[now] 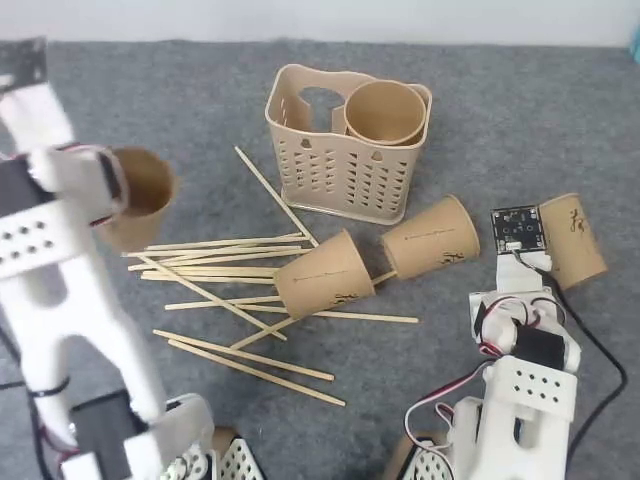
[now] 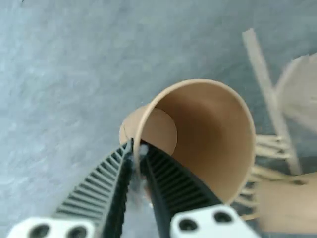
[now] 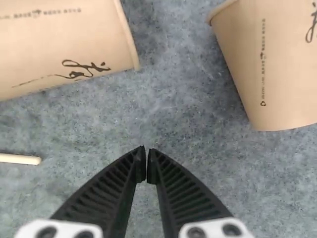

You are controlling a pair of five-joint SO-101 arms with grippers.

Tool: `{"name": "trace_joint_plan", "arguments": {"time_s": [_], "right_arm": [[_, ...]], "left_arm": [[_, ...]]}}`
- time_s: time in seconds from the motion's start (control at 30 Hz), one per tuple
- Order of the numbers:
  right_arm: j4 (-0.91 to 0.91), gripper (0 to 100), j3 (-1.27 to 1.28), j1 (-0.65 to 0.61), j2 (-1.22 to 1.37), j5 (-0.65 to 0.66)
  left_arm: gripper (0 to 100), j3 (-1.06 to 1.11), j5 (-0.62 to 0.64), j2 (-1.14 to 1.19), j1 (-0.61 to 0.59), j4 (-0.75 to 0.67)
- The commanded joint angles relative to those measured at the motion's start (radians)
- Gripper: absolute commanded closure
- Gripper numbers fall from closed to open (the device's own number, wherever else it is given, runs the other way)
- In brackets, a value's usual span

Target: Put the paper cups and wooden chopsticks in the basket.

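Observation:
My left gripper [image 2: 136, 150] is shut on the rim of a brown paper cup [image 2: 213, 134], held above the table at the left [image 1: 145, 195]. The beige slotted basket [image 1: 330, 170] stands at the back with one cup [image 1: 385, 112] upright inside it. Two cups [image 1: 325, 275] [image 1: 430, 238] lie on their sides in front of the basket. A third [image 1: 573, 240] lies at the right. Several wooden chopsticks [image 1: 225, 262] are scattered on the grey mat. My right gripper [image 3: 146, 153] is shut and empty, low over the mat between two lying cups [image 3: 59, 44] [image 3: 272, 64].
The grey felt mat [image 1: 520, 110] covers the table. One chopstick [image 1: 275, 195] leans close to the basket's left front corner. A chopstick end [image 3: 20, 159] lies near my right gripper. Both arm bases stand at the front edge.

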Motion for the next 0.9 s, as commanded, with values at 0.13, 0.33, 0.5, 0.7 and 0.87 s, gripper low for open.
{"name": "trace_joint_plan", "arguments": {"time_s": [0.13, 0.33, 0.5, 0.7, 0.87], "right_arm": [[-0.090, 98.0, 0.032, -0.001, -0.024, 0.015], [-0.088, 98.0, 0.035, -0.004, -0.024, 0.015], [-0.088, 98.0, 0.037, -0.004, -0.024, 0.015], [-0.088, 98.0, 0.037, -0.004, -0.024, 0.015], [-0.088, 98.1, 0.037, 0.001, -0.024, 0.017]], "left_arm": [[99, -0.326, 0.382, -0.083, 0.301, 0.020], [99, -0.443, 0.615, -0.081, 0.497, -0.144], [99, -0.384, 0.643, -0.044, 0.624, -0.327], [99, -0.361, 0.640, 0.091, 0.687, -0.485], [99, -0.361, 0.638, 0.207, 0.727, -0.516]]}}
